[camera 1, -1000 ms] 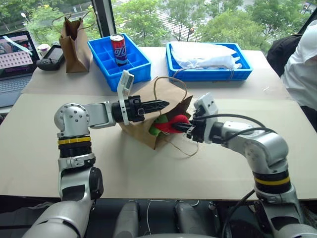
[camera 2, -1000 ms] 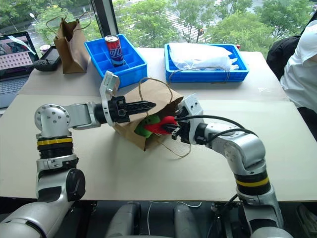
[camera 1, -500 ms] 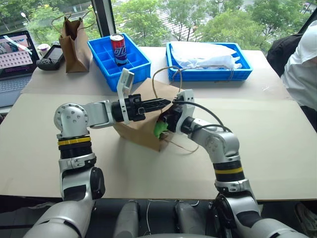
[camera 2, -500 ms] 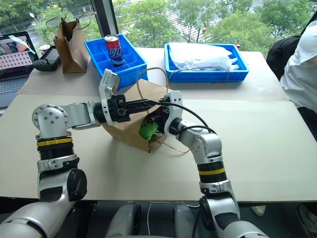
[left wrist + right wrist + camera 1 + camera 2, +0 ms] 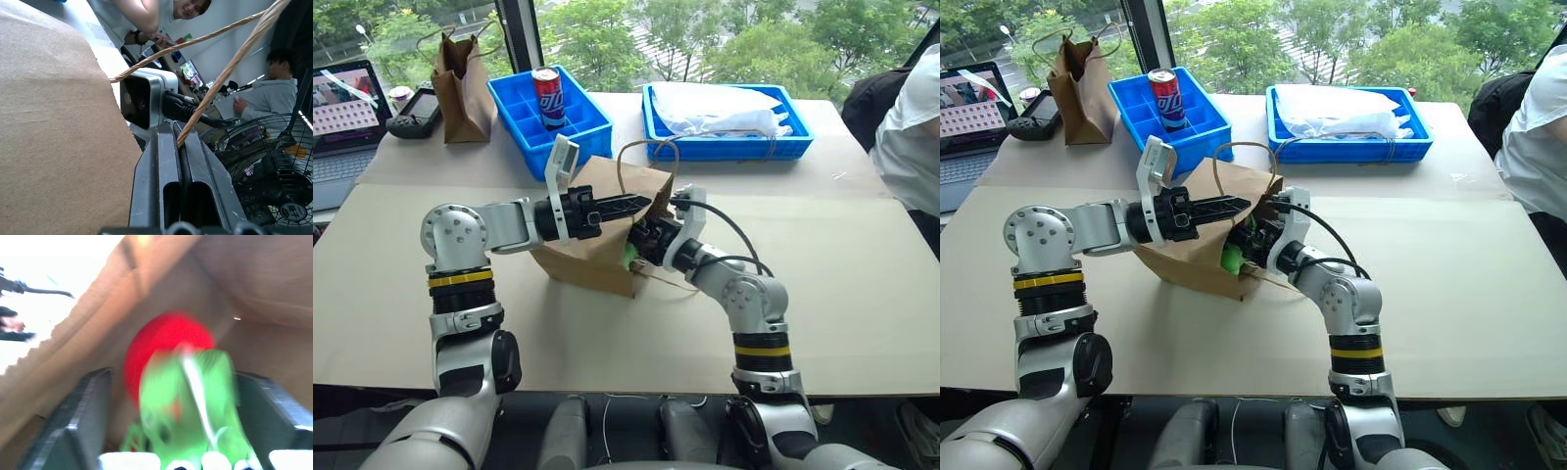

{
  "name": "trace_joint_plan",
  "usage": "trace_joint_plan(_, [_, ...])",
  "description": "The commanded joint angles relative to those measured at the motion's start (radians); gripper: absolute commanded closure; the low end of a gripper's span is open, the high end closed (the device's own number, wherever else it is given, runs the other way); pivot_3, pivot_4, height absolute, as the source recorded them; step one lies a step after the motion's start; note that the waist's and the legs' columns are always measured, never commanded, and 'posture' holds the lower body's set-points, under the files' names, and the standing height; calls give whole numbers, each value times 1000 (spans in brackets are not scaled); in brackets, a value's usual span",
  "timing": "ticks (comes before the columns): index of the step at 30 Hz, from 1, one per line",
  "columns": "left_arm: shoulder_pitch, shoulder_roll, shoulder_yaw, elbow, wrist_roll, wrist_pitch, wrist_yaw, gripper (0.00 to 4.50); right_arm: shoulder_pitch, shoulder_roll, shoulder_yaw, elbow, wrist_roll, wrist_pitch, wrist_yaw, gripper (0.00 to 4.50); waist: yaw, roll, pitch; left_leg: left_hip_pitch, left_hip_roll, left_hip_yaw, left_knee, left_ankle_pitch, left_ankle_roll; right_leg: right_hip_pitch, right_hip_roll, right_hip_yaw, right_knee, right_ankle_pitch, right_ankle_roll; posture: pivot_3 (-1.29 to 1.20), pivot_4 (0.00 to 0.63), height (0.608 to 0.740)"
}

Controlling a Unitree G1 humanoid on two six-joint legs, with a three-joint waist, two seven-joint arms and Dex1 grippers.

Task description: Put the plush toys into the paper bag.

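Observation:
The light-brown paper bag (image 5: 579, 247) lies on its side on the table, mouth toward my right arm. My left gripper (image 5: 642, 204) is shut on a twisted handle (image 5: 221, 77), holding the mouth up. My right gripper (image 5: 642, 241) reaches into the mouth, fingers (image 5: 80, 417) spread wide, so it is open. Inside the bag the red chili toy (image 5: 164, 343) lies between those fingers with lime-green plush (image 5: 195, 396) in front of it. Lime-green plush (image 5: 1230, 259) also shows at the bag's mouth.
A narrower, darker brown bag (image 5: 460, 83) stands at the back left, beside a laptop (image 5: 342, 113) and a handheld device (image 5: 416, 111). A blue compartment tray (image 5: 582, 132) holds a can (image 5: 546, 96). Another blue tray (image 5: 724, 147) holds white plastic. A person (image 5: 913, 127) sits at the right edge.
My right gripper carried the red chili toy from outside the bag's mouth into the bag and then spread its fingers. The left gripper kept still, holding the twisted handle.

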Motion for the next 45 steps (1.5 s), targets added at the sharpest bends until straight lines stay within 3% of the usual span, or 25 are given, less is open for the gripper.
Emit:
trace_joint_plan(1, [-21,-1,4,-25,-27,-15,-11,4500,59,-43,-65,-110,99,79,17,24,0,0,0,0,0,0,0,0,0,0,0,0,0,0,0,0,150,698])
trace_joint_plan(9, [-19,7,-1,-11,-18,-24,-25,4500,210,-198,-271,-271,379,286,8,24,1,0,0,0,0,0,0,0,0,1,0,0,-1,0,0,0,150,698])
trace_joint_plan(15, [-18,8,-6,-6,-14,-29,-33,4500,361,-291,-340,-341,587,411,-50,24,-1,0,0,0,0,0,0,0,0,1,0,0,-3,0,0,0,150,698])
trace_joint_plan(20, [-14,4,-7,-7,-15,-33,-32,4500,454,-194,-313,-312,637,371,-192,24,-3,0,0,0,0,0,0,0,1,1,1,0,-3,0,0,0,150,698])
trace_joint_plan(28, [-21,-3,5,-22,-30,-20,-8,4500,377,-10,-291,-198,633,241,-392,24,-4,0,0,0,1,1,0,1,2,2,1,1,-3,0,-1,0,150,698])
trace_joint_plan(33, [-28,-20,20,-41,-51,-4,31,4500,318,44,-298,-123,571,124,-454,24,-3,0,0,0,1,1,0,1,2,1,1,0,-3,1,-2,0,150,698])
trace_joint_plan(37, [-30,-25,22,-39,-62,-7,52,4500,316,60,-295,-126,577,68,-442,1068,1,0,0,0,1,1,0,1,2,2,1,0,-3,1,-1,0,150,698])
trace_joint_plan(45, [-40,25,-6,-6,-21,-64,4,4500,285,12,-300,-243,673,7,-368,3792,-3,1,0,-1,1,1,0,1,2,0,1,0,-3,1,-2,0,150,698])
